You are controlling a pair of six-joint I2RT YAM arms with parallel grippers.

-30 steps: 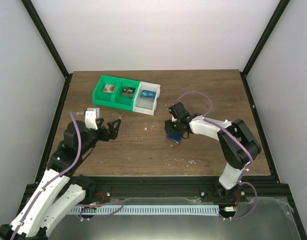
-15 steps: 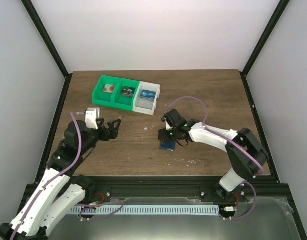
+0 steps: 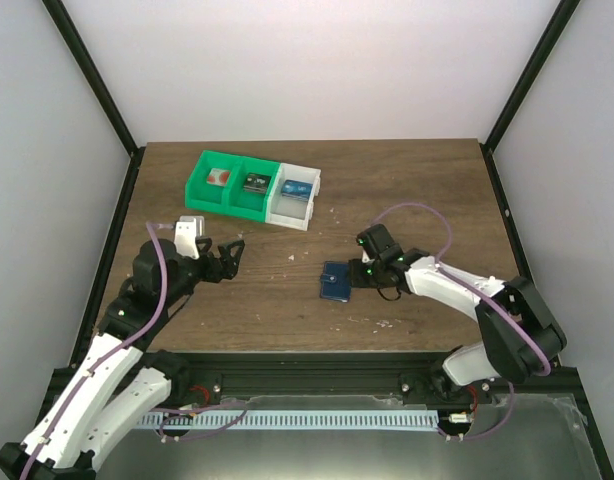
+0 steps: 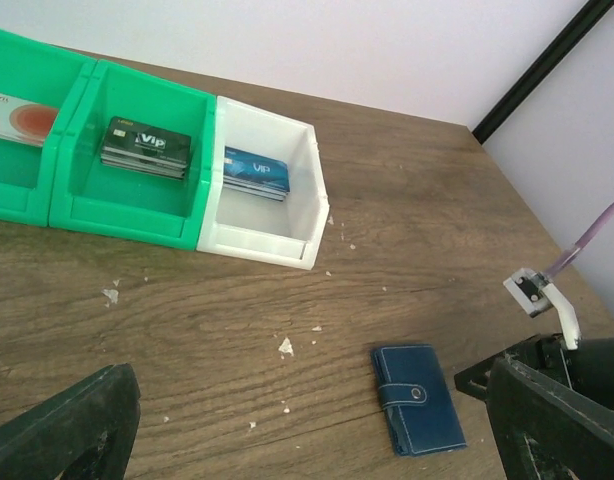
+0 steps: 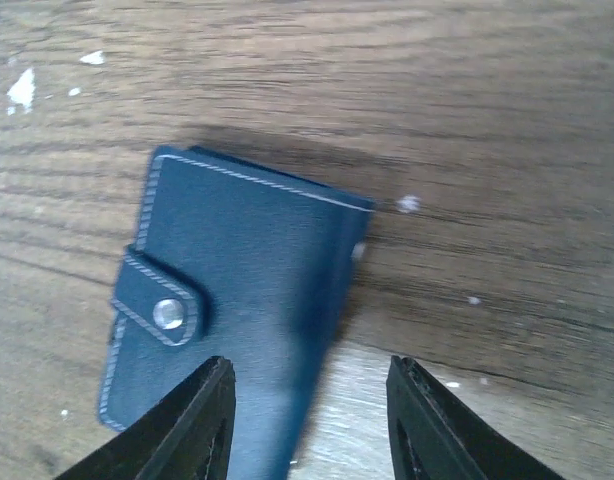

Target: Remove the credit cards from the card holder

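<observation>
The closed card holder lies just left of my right end effector, long axis near-to-far; jaws half-spread, empty. My left end effector, spread wide, is farther off.

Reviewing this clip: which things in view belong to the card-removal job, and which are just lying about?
Job:
- closed blue card holder
- red-and-white card, dark VIP cards and blue VIP cards, one kind per tray compartment

Lying about:
- green-and-white three-compartment tray
- white flecks
</observation>
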